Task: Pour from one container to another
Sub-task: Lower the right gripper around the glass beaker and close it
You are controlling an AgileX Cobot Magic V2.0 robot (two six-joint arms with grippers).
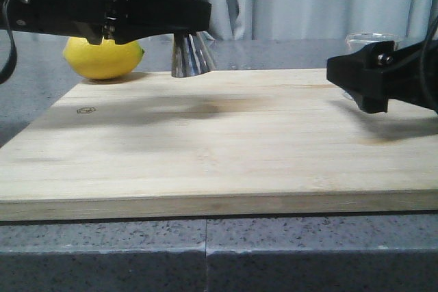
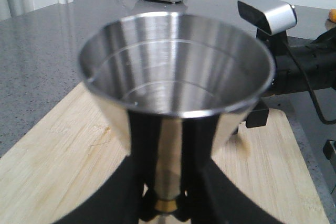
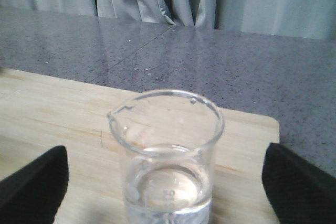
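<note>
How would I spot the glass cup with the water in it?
Start at the big wooden board and go to its far right corner. There stands a small clear glass beaker, between the spread black fingers of the right gripper. Unlike the shiny steel cup and the yellow lemon, it is see-through, with a pouring lip.

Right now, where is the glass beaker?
The beaker stands upright on the cutting board near its far right corner, between the open fingers of the right gripper, across the board from the steel jigger.
</note>
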